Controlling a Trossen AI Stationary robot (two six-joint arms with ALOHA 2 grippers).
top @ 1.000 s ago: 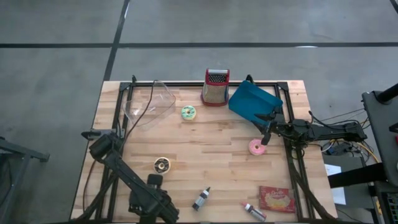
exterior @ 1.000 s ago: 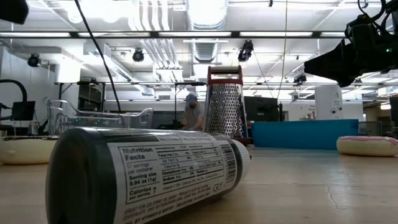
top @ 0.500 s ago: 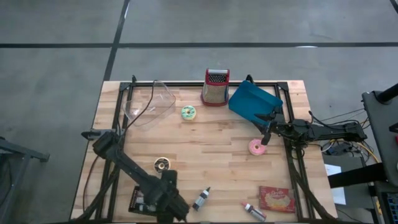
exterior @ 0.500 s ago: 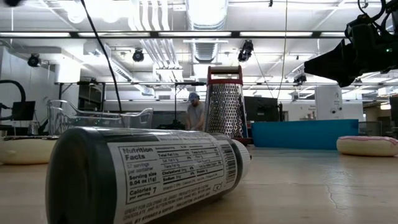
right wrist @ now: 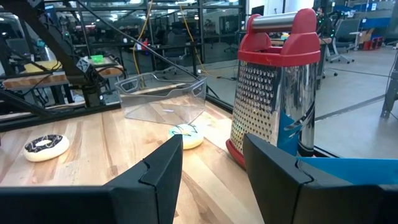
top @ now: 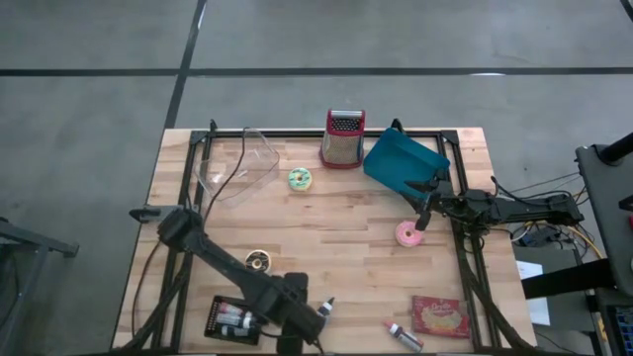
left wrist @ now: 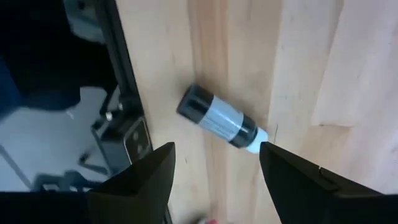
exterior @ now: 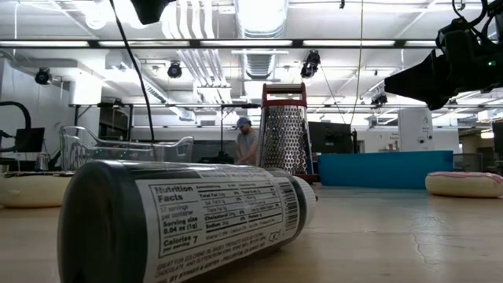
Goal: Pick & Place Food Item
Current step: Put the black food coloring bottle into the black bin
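Note:
A dark shaker bottle (left wrist: 221, 119) with a pale label lies on its side on the wood near the table's front edge (top: 319, 314); it fills the foreground of the low view (exterior: 189, 216). My left gripper (left wrist: 214, 180) hangs open above it, pointing steeply down, a finger on either side and clear of it. A pink donut (top: 407, 234), a green-iced donut (top: 300, 179) and a chocolate-topped donut (top: 257, 262) lie flat on the table. My right gripper (top: 423, 206) waits open at the right, level, just beyond the pink donut, with nothing between its fingers.
A red-topped grater (top: 342, 138), a blue tray (top: 401, 163) and a clear bowl (top: 237, 163) stand along the far edge. A red snack packet (top: 440, 316), a small tube (top: 404, 336) and a black basket of small bottles lie near the front edge. Black frame rails run along both sides.
My left gripper has travelled along the near edge toward the table's right, rising a little and tipping to point more steeply down, and now hangs over the shaker bottle. The black basket of bottles it covered before is now in view. The gripper's opening shows no change.

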